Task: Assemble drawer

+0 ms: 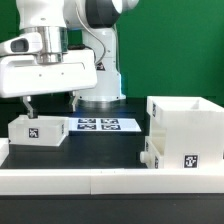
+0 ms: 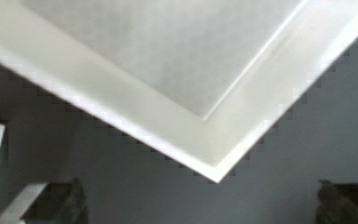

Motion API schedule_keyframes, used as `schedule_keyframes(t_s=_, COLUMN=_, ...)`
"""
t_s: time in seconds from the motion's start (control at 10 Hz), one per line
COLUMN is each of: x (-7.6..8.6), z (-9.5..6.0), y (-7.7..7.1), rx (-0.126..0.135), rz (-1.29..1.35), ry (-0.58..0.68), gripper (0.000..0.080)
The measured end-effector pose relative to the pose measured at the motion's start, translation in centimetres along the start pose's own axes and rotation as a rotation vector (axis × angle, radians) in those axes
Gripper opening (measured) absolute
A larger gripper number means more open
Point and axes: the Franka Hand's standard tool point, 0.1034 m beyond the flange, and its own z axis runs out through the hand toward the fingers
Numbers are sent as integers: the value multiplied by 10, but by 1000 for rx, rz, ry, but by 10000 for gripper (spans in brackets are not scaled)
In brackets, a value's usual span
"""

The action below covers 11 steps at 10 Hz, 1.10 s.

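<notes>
The drawer lies in parts. A shallow white tray (image 1: 38,130) with a tag sits on the dark table at the exterior view's left. The tall boxy casing (image 1: 186,120) stands at the right, and a second tagged tray (image 1: 178,156) sits low against its front. My gripper (image 1: 50,104) hovers just above the left tray, open and empty. In the wrist view a corner of that tray (image 2: 158,128) fills most of the picture. It points toward the gap between my fingertips (image 2: 51,200), and my gripper (image 2: 201,205) touches nothing.
The marker board (image 1: 100,124) lies flat at the back middle, in front of the arm's base. A long low white rail (image 1: 100,180) runs along the table's front edge. A green wall stands behind.
</notes>
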Motion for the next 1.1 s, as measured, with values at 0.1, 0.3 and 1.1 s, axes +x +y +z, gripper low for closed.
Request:
schedule_keyframes(t_s=0.1, x=0, z=0, y=0, rx=1, rz=52, ry=0, gripper=649)
schedule_keyframes(t_s=0.3, x=0, z=1, y=-1, rx=3, rz=152, ry=2, gripper=649)
schedule_keyframes(t_s=1.1, x=-29, z=20, y=-21, rx=-26, rz=517, ry=22, gripper=649)
